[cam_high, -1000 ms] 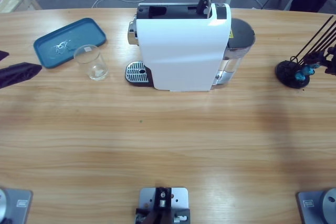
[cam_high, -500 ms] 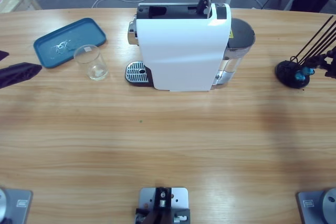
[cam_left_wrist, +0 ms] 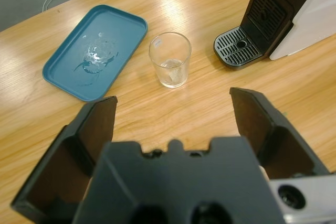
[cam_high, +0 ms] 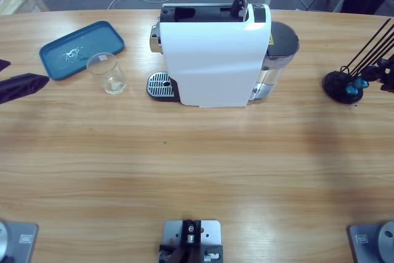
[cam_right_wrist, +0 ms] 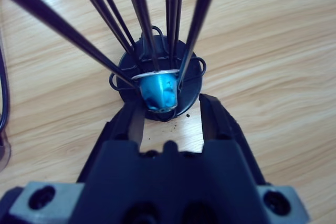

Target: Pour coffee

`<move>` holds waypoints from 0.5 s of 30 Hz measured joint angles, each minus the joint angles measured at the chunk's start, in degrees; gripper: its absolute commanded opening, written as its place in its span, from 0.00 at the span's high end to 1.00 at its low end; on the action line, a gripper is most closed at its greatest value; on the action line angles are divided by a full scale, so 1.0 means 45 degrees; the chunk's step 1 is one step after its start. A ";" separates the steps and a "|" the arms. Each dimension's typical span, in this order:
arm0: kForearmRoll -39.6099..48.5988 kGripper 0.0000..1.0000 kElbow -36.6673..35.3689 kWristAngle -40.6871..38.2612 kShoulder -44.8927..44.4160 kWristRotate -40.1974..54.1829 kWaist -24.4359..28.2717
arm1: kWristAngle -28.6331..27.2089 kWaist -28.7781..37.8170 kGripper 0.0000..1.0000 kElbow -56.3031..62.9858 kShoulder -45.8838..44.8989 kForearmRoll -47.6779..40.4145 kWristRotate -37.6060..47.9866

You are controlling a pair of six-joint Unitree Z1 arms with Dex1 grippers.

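A long wooden counter [cam_high: 197, 170] with a pale, streaked grain is seen from above. At its 12 o'clock stands a glossy white coffee machine [cam_high: 215, 60], boxy, with a round perforated metal drip grille [cam_high: 160, 82] at its foot and a dark-lidded tank [cam_high: 280, 47] behind. At 10 o'clock a clear, empty glass [cam_high: 107, 73] sits just beside a teal rectangular tray [cam_high: 81, 49] with rounded corners (a smear of water glints on it). No coffee can be made out anywhere — neither in the glass nor on the grille.

The left tool [cam_left_wrist: 173, 116] is spread wide, nothing between its jaws; in the high view it is cut off at 9 o'clock. The right tool [cam_right_wrist: 170, 116] is set narrowly at a teal-blue capsule [cam_right_wrist: 159, 92] hung in a black wire rack [cam_right_wrist: 157, 74] — contact cannot be made out. No writing is legible.
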 measured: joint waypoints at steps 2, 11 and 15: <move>0.0000 0.07 0.0000 0.0000 0.0000 0.0000 0.0000 | 0.0000 0.0000 0.63 0.0013 0.0029 -0.0047 0.0000; -0.0004 0.07 0.0000 0.0000 0.0014 0.0000 0.0000 | 0.0000 0.0000 0.71 0.0020 0.0347 -0.0185 0.0000; -0.0005 0.07 0.0000 0.0000 0.0014 0.0000 0.0000 | 0.0000 0.0000 0.83 0.0020 0.0386 -0.0186 0.0000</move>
